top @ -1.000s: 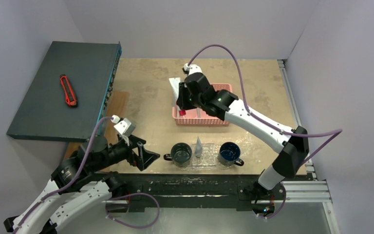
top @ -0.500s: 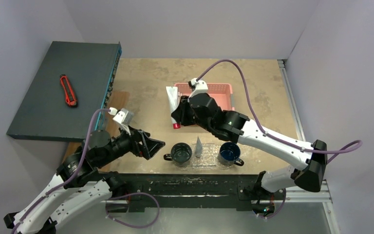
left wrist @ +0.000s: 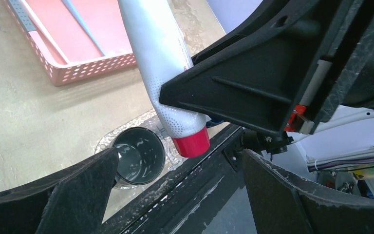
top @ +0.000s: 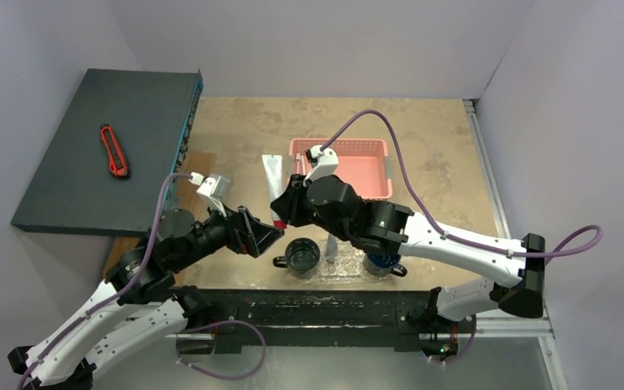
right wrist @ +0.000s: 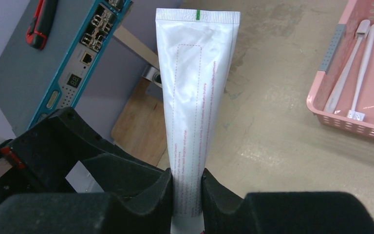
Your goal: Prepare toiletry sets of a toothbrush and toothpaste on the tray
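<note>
The right gripper (top: 286,210) is clenched on a toothpaste tube (right wrist: 195,97). It pinches the tube low down near the red cap (left wrist: 191,142), cap pointing down and crimped end up. The tube hangs over the table just left of the green mug (top: 302,255) and a little to the far side of it, touching nothing below.

And here's the left gripper (top: 266,234), jaws spread wide and holding nothing, right beside that cap. From its own camera the tube stands ahead of the gap between its fingers (left wrist: 53,195), with no contact. It looks to me like a handover or a steadying grip being set up, though I can't say which.

So where does the job stand? Both mugs are on the tray (top: 345,268) at the near edge. The green one is on the left and looks empty inside. The blue mug (top: 383,262) is on the right, half hidden under the right arm. Between them a pale sliver pokes up, which could be a second tube, but I can't tell.

The toothbrushes (right wrist: 358,68) lie in the pink basket (top: 357,171) on the far side, none in a mug. By my reckoning no set is finished: this tube needs a mug, and every brush has yet to come over.
</note>
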`<state>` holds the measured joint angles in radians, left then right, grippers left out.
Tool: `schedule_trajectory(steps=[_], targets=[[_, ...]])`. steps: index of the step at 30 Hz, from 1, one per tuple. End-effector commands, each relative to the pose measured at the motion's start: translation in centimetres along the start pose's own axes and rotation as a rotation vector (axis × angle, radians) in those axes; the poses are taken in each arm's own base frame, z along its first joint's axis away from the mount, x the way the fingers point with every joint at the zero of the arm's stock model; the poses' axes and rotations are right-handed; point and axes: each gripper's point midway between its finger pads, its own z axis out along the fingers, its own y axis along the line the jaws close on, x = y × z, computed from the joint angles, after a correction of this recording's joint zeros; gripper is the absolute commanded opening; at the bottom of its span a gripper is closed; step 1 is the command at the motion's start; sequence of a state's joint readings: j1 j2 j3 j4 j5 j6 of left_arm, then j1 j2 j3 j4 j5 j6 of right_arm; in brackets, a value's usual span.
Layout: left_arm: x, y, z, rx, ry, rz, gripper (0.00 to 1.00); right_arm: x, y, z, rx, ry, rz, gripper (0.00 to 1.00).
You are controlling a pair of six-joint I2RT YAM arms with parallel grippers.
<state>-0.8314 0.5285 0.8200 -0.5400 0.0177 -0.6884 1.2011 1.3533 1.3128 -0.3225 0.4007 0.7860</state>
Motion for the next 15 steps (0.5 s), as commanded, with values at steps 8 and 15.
schedule_trajectory(steps=[8, 15], targets=[[-0.6, -1.5, 1.0, 0.065, 0.0, -0.012, 0.87, -3.1, 4.6, -1.5, -0.079, -0.107, 0.061, 0.26], [-0.6, -1.8, 1.5, 0.077, 0.006, -0.006, 0.7, -2.5, 5.5, -1.5, -0.085, -0.093, 0.039, 0.26]])
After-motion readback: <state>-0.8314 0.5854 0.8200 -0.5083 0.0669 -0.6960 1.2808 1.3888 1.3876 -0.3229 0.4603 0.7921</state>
